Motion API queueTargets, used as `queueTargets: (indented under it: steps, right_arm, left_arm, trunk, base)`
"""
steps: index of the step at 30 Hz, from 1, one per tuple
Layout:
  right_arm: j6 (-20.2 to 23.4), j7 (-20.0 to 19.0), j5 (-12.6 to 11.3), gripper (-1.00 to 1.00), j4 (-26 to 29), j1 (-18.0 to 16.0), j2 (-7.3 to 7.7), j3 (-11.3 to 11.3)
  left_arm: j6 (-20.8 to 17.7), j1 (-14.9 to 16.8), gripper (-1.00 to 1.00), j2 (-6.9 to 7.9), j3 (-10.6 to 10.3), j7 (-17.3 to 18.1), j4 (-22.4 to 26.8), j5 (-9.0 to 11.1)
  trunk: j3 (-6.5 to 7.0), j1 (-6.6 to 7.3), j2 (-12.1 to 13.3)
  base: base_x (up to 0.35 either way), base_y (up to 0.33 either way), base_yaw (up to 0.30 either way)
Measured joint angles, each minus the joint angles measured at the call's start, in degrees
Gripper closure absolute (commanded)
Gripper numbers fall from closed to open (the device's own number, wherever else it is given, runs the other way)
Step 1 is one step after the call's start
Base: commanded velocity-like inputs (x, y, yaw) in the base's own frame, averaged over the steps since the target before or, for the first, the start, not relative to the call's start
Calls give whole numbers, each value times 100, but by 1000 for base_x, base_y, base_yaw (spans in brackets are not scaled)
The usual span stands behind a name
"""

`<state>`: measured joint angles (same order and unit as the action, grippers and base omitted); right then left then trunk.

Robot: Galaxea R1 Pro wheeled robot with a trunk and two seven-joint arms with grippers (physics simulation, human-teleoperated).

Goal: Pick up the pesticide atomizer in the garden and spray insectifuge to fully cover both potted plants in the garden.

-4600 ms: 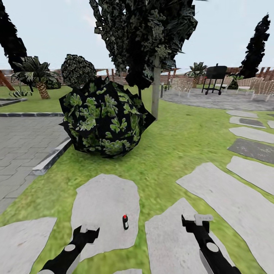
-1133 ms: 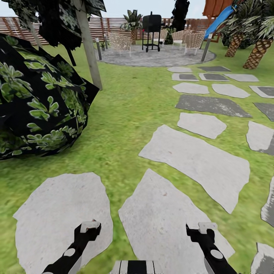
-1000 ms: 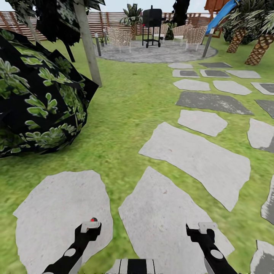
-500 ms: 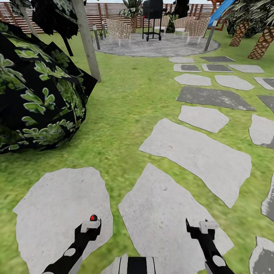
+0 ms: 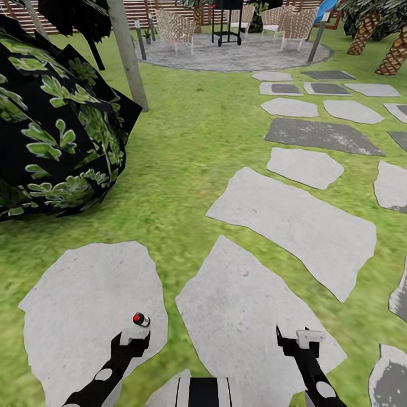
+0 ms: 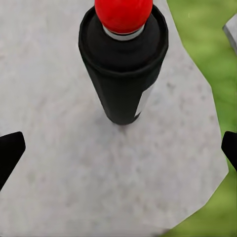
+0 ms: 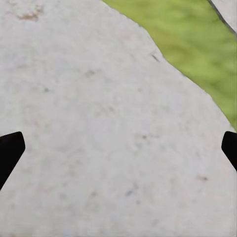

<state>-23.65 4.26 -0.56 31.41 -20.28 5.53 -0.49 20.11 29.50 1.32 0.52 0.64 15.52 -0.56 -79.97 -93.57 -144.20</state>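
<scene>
Left gripper hovers wide open, empty, just short of the atomizer upright on its slab — no pickup yet, spraying all ahead; right gripper open, idle.

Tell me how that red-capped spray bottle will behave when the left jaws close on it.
The atomizer looks rigid, so it should not deform. It stands upright, tall on a narrow base, on the stone slab, so a nudge could tip it, and its round body might roll. The left gripper is open with the bottle ahead of it.

Dark leafy bush beside a pale trunk; black grill with wicker chairs.
</scene>
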Motion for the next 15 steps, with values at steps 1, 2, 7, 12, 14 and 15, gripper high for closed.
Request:
queueTargets:
  steps: [1, 2, 7, 12, 14, 15]
  right_arm:
    - [0, 0, 0, -100, 0, 0, 0, 0]
    - [0, 0, 0, -100, 0, 0, 0, 0]
    - [0, -11, 3, -100, -4, 0, -6, 13]
    - [0, -17, 7, -100, -1, 0, -4, 17]
    - [-1, -18, 8, -100, 0, 0, -1, 18]
    - [-1, -18, 8, -100, 0, 0, -1, 18]
  left_arm:
    - [-2, 0, -100, 2, -1, 0, 0, 0]
    - [-1, 0, -100, 3, 0, 0, -2, 0]
    - [-6, -1, -100, 8, -4, 0, -8, 0]
    - [-7, 0, -100, 2, -5, 0, -9, 0]
    - [-4, -1, -100, 0, -5, 0, -9, 0]
    - [-2, -1, -100, 0, -5, 0, -9, 0]
  trunk:
    - [-2, 0, 0]
    - [-3, 0, 0]
    - [-5, 0, 0]
    - [-5, 2, 0]
    - [-5, 1, 0]
    - [-5, 0, 0]
  base:
    - [0, 0, 0]
    - [0, 0, 0]
    - [12, 0, 0]
    - [198, 0, 0]
    - [47, 0, 0]
    - [20, 0, 0]
